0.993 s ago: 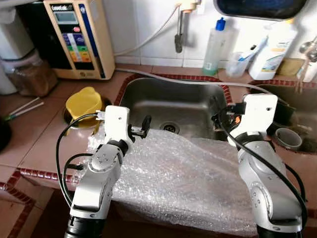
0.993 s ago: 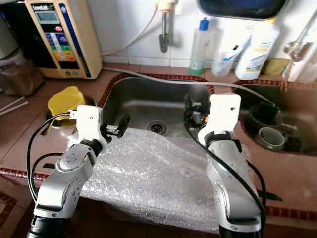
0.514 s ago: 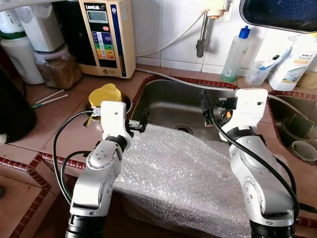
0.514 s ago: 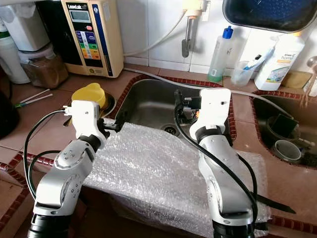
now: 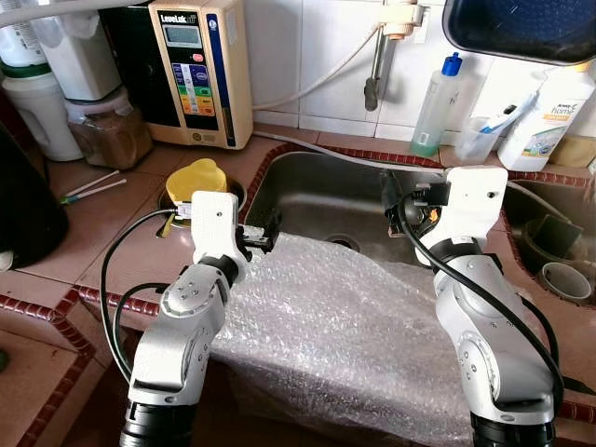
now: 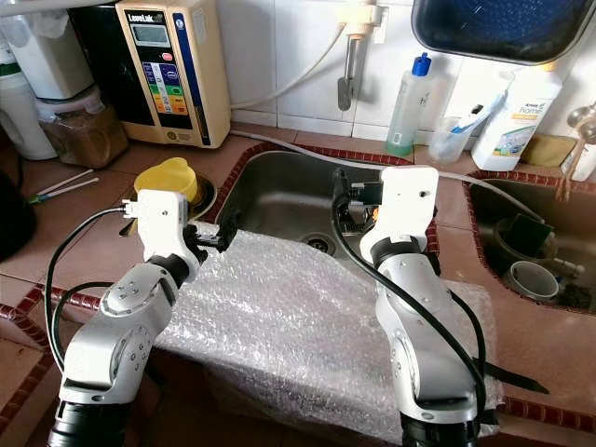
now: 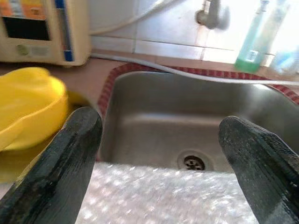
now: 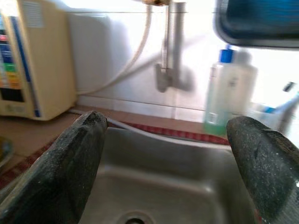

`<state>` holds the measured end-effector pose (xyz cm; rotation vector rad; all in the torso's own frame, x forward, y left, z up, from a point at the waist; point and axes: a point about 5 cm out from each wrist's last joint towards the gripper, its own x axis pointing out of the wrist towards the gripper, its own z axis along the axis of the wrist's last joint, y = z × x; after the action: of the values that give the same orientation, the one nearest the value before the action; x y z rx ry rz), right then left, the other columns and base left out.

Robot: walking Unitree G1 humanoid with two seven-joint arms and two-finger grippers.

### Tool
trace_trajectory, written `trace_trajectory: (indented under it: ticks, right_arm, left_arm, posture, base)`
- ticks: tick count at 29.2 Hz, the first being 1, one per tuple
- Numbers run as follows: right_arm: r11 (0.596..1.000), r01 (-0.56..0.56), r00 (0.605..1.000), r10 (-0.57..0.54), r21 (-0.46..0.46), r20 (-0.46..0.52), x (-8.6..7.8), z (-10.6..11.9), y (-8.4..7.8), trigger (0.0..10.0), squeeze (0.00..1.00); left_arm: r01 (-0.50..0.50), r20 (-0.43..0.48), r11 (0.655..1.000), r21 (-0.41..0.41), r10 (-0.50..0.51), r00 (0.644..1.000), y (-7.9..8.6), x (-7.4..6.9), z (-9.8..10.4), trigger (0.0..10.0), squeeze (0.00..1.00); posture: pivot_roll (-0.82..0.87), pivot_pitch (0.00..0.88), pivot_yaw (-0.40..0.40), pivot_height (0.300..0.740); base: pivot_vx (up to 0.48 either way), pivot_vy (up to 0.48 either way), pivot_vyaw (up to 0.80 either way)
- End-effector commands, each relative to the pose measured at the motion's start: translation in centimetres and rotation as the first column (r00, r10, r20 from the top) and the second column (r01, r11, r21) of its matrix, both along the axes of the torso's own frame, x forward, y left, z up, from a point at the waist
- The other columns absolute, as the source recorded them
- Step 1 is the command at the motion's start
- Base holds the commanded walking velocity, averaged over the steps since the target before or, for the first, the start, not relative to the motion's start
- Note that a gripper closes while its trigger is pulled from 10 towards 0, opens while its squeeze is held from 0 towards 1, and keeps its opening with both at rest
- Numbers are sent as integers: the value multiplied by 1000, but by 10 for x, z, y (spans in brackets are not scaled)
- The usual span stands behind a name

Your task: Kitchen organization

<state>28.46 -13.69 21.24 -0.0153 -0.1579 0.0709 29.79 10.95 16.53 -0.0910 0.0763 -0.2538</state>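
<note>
Hovering wide open above the bubble wrap point(image 5: 345, 326) draped over the sink's point(image 5: 317, 191) front edge and the worktop point(image 5: 112, 242), with left hand point(image 5: 264, 235) nearer it, low at its left end, and right hand point(image 5: 396, 200) higher.

White-tiled wall point(image 5: 298, 56), terracotta counter point(image 5: 102, 251)

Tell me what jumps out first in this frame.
A big sheet of bubble wrap drapes over the counter's front edge and the near rim of the steel sink. Both claws, left and right, hover open above it, and a yellow lid sits beside the sink.
</note>
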Motion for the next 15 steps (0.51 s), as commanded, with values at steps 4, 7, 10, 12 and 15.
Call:
trace_trajectory:
  ticks: [4,7,10,12,15]
  right_arm:
    - [1000,13,1000,-13,1,-12,0,-1,-1,10000,0]
    - [1000,12,1000,-12,2,-13,0,-1,-1,10000,0]
    - [1000,14,1000,-14,2,-12,1,-1,-2,10000,0]
    - [1000,15,1000,-15,1,-15,0,-2,-2,10000,0]
    - [1000,16,1000,-16,0,-16,0,-3,-2,10000,0]
  left_arm:
    - [18,-5,1000,3,-18,1000,-3,1,3,10000,0]
    - [21,-1,1000,8,-21,1000,-3,1,4,10000,0]
    - [28,7,1000,10,-29,1000,-4,1,5,10000,0]
    - [31,6,1000,6,-31,1000,-5,1,5,10000,0]
    - [33,-2,999,2,-33,999,-6,0,4,10000,0]
  posture:
    - [-41,0,29,740]
    - [-42,0,30,740]
    - [-45,0,32,740]
    - [-45,0,32,740]
    - [-46,0,32,740]
  base:
    - [0,214,-783]
    - [0,0,-785]
    - [0,0,-785]
    - [0,0,-788]
    - [0,0,-788]
